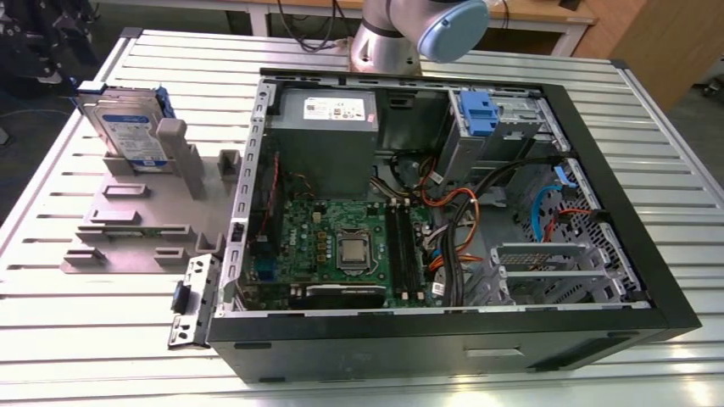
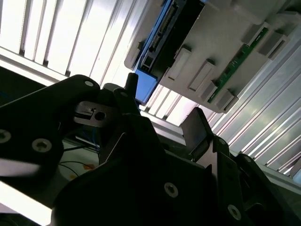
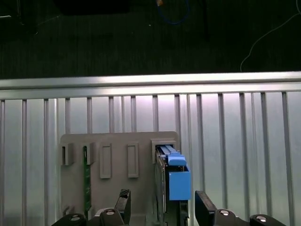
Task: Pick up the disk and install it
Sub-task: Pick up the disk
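1 flat silver hard drive with a white-and-blue label and a blue plastic rail, the disk [image 1: 122, 127], stands on edge in the exterior view. It is slotted into the far end of the grey multi-slotted plastic stand [image 1: 136, 225], on the exterior view's left of the ribbed aluminium table [image 1: 68, 339]. Upright like that, its top edge is offered to a grasp from above. Just beside the stand, to the exterior view's right, lies the open black computer case [image 1: 611, 339]. Its side is off, so the green motherboard [image 1: 339, 246] and the far bays with a blue carrier [image 1: 476, 110] are reachable. The grey robot arm [image 1: 391, 38] rises beyond the case's far wall.

In the second wrist view the black gripper [image 2: 162, 99] has its 2 fingers spread with nothing between them. The disk [image 2: 181, 33] sits in the stand [image 2: 225, 37] beyond the fingertips, apart from both.

In the first wrist view the gripper [image 3: 163, 207] is likewise released. The disk [image 3: 178, 181] lines up between the 2 fingers [image 3: 123, 205], nearer one than the other, and no contact shows. A thin green circuit strip [image 3: 87, 179] stands in another slot of the stand [image 3: 117, 146]. I judge the arm is aligning over the drive; the pick is not yet made.
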Robot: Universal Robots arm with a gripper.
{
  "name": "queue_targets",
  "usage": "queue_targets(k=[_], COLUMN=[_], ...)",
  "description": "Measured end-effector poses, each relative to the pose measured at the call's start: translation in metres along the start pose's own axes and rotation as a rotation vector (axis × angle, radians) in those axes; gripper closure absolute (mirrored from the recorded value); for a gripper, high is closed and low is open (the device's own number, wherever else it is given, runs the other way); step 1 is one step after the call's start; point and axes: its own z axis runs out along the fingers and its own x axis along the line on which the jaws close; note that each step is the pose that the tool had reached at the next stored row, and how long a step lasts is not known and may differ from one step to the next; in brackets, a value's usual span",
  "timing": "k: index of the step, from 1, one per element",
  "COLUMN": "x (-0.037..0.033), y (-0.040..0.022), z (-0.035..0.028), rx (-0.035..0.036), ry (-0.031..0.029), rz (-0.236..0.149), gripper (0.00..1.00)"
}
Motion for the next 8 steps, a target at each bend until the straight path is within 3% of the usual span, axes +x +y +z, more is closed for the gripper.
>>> queue_targets(k=[8], x=[-0.0027], y=[-0.0001], z=[0.0067], rx=[0.0001], ry=[0.0000], rz=[-0.001], gripper=[0.35])
